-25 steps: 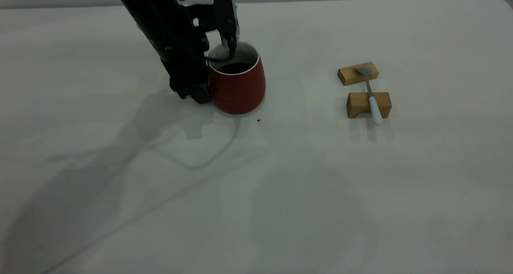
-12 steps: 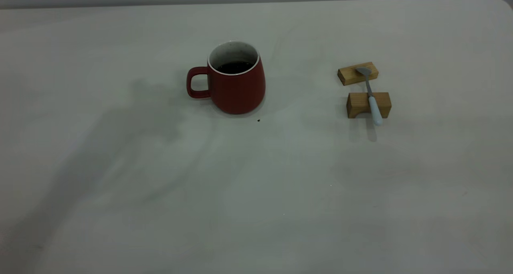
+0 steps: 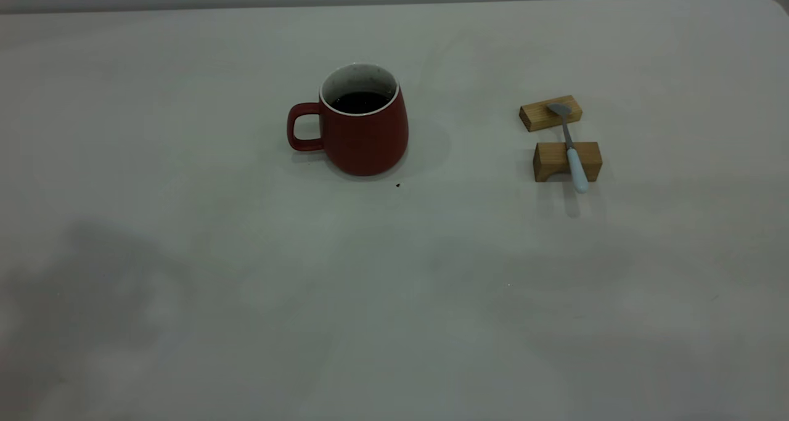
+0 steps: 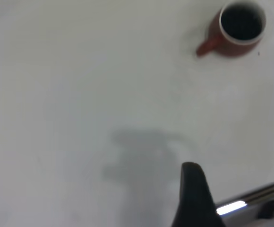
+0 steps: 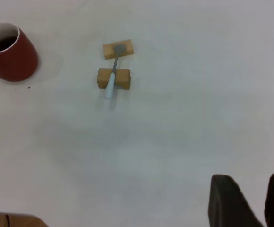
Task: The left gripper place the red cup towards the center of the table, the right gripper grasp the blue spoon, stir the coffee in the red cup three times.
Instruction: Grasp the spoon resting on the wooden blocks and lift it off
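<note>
Exterior view shows you the left gripper has let go and pulled far back, it is spread wide, so the cup sits mid-table and your right gripper, fingers apart, must fetch the spoon on its blocks

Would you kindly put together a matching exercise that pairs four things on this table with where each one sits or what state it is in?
Column A
1. red cup
2. blue spoon
3. coffee
4. small dark speck

Column B
a. lying across the two wooden blocks
b. inside the cup, well below its rim
c. upright on the table, handle towards the exterior view's left
d. on the tabletop just in front of the cup's base

Pairs: 1-c, 2-a, 3-b, 4-d
</note>
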`<state>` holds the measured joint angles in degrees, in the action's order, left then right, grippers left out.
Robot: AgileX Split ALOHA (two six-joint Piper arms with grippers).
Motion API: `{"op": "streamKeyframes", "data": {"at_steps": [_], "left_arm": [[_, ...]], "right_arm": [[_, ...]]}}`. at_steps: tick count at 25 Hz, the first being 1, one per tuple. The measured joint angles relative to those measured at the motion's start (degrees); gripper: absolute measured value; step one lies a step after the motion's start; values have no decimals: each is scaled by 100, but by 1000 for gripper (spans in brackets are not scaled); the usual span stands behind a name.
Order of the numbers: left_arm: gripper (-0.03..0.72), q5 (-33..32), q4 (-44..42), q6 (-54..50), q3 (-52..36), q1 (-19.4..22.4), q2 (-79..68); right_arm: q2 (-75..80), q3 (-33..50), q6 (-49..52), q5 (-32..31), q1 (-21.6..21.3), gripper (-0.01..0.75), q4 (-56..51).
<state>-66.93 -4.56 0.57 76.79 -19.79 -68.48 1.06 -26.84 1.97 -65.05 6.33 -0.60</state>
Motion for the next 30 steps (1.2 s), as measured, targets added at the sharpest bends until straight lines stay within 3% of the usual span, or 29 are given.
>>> {"op": "streamKeyframes", "data": {"at_steps": [8,14,18,30], "left_arm": [[555,0,5,-954,-2654,0,2047],[555,62,105,-1009,-4414,0,3243],[555,230,124,-1062,-4864,0,3951],[555,300,98,-1086,-4884,0,6080]], "right_arm": [[0,0,0,0,0,237,0],[0,0,5,0,0,237,0],[0,0,5,0,0,237,0],[0,0,5,0,0,237,0]]}}
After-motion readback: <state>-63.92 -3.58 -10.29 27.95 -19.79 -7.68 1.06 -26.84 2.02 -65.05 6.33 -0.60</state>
